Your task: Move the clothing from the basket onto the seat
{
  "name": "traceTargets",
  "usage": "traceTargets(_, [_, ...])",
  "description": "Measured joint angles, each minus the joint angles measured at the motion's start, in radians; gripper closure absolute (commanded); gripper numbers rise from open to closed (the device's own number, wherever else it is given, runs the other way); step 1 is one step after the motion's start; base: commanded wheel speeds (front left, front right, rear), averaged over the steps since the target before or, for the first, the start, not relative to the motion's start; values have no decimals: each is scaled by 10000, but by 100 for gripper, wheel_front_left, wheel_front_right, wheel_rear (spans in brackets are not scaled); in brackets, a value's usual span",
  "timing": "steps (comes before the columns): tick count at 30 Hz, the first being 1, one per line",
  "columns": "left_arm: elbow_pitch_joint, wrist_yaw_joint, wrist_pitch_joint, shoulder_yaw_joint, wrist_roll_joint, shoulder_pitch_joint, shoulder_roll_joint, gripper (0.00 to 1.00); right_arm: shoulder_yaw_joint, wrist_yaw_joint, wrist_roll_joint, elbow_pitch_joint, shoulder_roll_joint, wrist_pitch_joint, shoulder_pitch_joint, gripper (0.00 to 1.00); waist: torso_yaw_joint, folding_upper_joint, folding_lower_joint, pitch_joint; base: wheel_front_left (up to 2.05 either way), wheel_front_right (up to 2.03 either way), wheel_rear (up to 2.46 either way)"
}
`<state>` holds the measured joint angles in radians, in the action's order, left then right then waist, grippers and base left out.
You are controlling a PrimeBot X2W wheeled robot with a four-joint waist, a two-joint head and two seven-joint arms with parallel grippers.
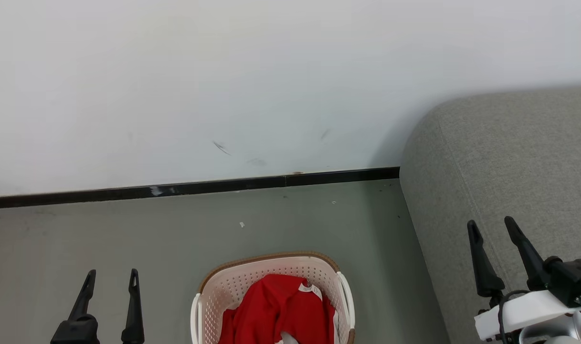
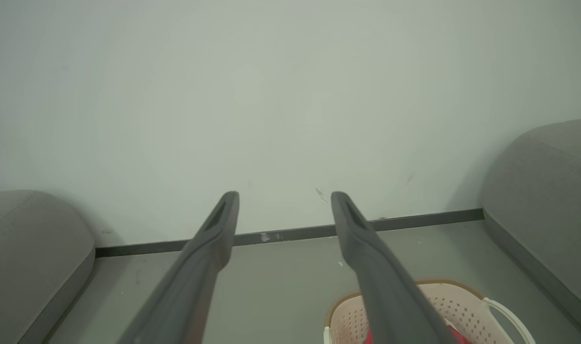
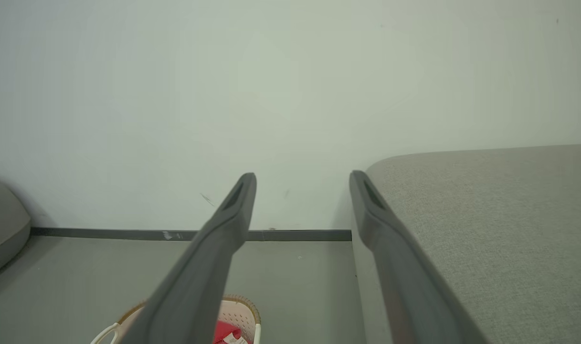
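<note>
Red clothing point(image 1: 280, 310) in basket point(image 1: 233, 282) lies between spread left gripper point(image 1: 112, 273) and spread right gripper point(image 1: 490, 222).

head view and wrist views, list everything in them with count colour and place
wall: one, white, at the back
skirting: one, black, at the wall's foot
floor: one, grey-green, below the skirting
seat: one, grey, at right
second seat: one, grey, far left in left wrist view
basket: one, cream with brown rim, on the floor left of the seat
clothing: count unclear, red, in the basket
left tool: one, dark, open, lower left
right tool: one, dark, open, lower right
</note>
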<state>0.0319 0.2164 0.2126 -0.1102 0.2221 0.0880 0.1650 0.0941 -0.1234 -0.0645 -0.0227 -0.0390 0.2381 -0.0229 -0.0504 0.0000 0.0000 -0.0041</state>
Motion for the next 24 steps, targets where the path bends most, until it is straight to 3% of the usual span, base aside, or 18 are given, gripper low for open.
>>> traceTargets(24, [-589,25,-213,6,176,476,65,0,-173,0,-169,115,6,-96,-363,0,-24,0,-1,33,0,0,0])
